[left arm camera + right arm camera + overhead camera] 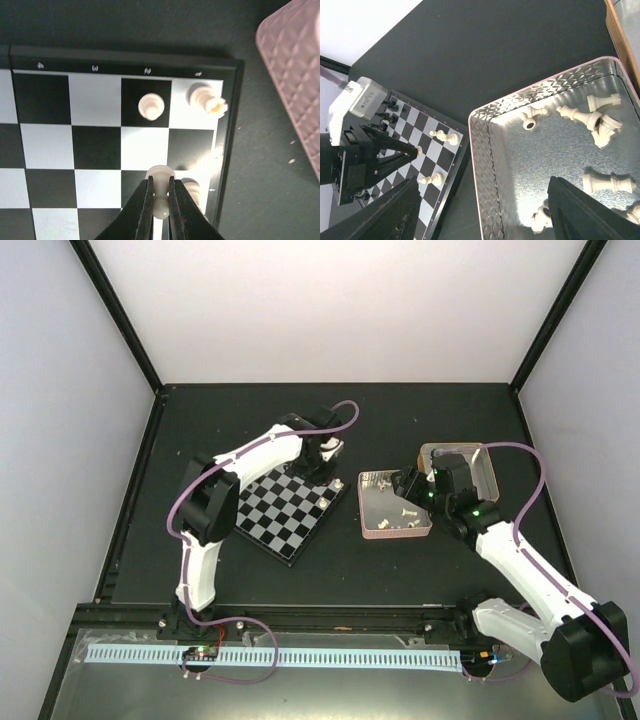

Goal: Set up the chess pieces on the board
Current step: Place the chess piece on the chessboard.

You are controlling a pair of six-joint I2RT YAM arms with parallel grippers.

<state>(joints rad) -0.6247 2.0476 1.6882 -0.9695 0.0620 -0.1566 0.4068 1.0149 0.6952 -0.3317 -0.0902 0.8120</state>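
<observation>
cream-white and tiny, a pawn (160, 186) is pinched between the black fingers (144, 212) of the left jaws, which are closed on it. it hangs at a dark square in the third row from the numbered edge of the board (125, 57). i cannot tell whether its base touches the square. just right of those fingers another cream piece (193, 192) stands partly hidden on the square by the board's side edge. two rows farther, a second pawn (151, 106) stands upright on a dark square. beside it, on the light corner square, is a broader piece (207, 98), too washed out by glare to name.

the right jaws are spread wide and grip nothing, with their dark fingers (387, 212) at the lower corners of the wrist view. they hang over the pink tin (482, 165). inside it the other cream chess pieces (607, 183) lie on their sides, scattered over the embossed silvery floor, most of them toward its right half. the edge of a gold tin (620, 45) shows just past the pink one. a few tiny black figures (388, 106) stand on the board close by the left arm's wrist.

seen from above, the board lies turned at an angle on the dark bench (430, 420). it is left of the pink tin, near it but apart. the left arm reaches over the board to its far right corner. the gold tin sits to the far right of the pink tin, partly hidden by the right arm.
</observation>
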